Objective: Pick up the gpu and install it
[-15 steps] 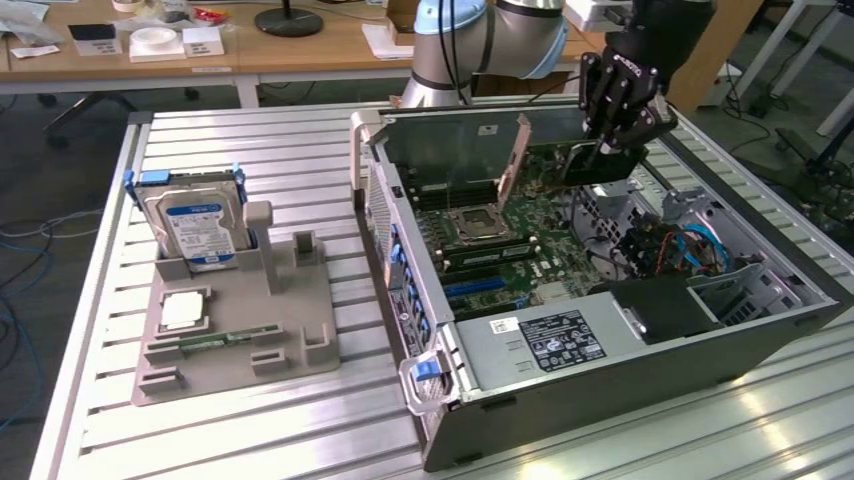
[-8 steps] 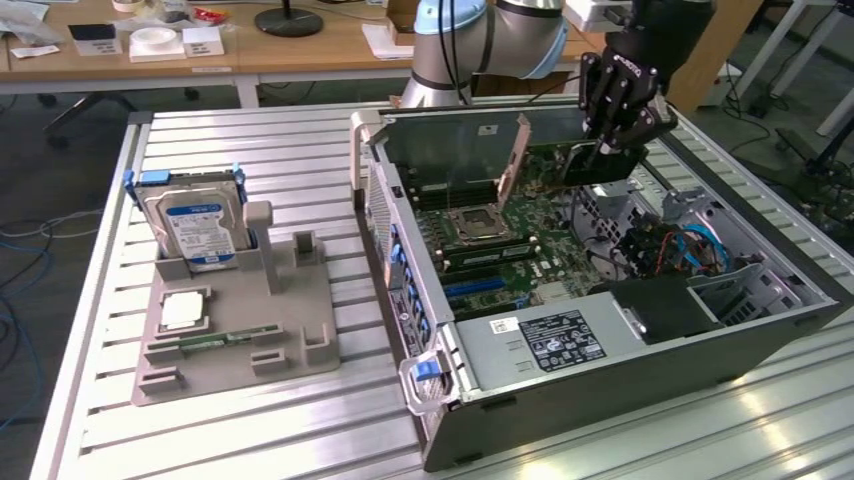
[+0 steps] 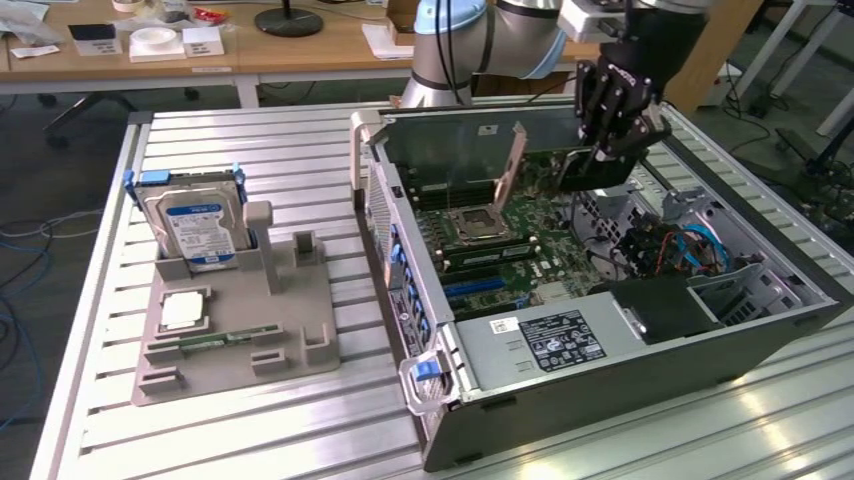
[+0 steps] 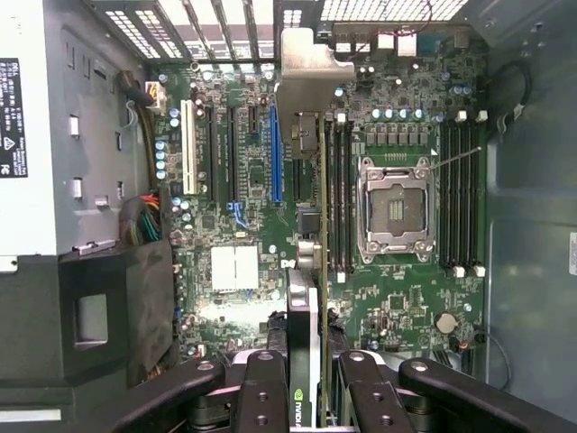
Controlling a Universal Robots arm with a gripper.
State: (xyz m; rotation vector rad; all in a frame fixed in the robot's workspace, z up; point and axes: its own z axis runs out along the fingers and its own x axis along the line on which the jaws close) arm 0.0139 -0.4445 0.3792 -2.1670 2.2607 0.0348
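On the slatted metal table (image 3: 267,440), the open computer case (image 3: 601,400) lies on its side and takes up my exterior view from the centre out to four o'clock. Its motherboard (image 3: 534,235) faces up inside. A grey parts fixture (image 3: 240,330) sits at nine o'clock, well apart from the case. It carries an upright hard drive (image 3: 200,225) and a memory stick (image 3: 220,340).

The gpu (image 3: 594,170) hangs at about two o'clock, over the rear end of the board and, as far as I can judge, clear of it. The gripper (image 3: 614,150) is clamped on it, fingers narrowed to the card's thickness. From the wrist camera I see the gpu (image 4: 305,343) edge-on between the two fingers (image 4: 261,388), its silver bracket (image 4: 306,72) toward the case's vented rear wall.

My worry is alignment. From the wrist the card's edge falls between the blue expansion slot (image 4: 275,153) and the CPU socket (image 4: 394,212), over the memory slots rather than the blue one. That may be partly viewing angle. If it is a real offset, pressing down would drive the connector into the memory latches or nearby capacitors. The bracket could also catch the rear wall and tilt the card in the grip.
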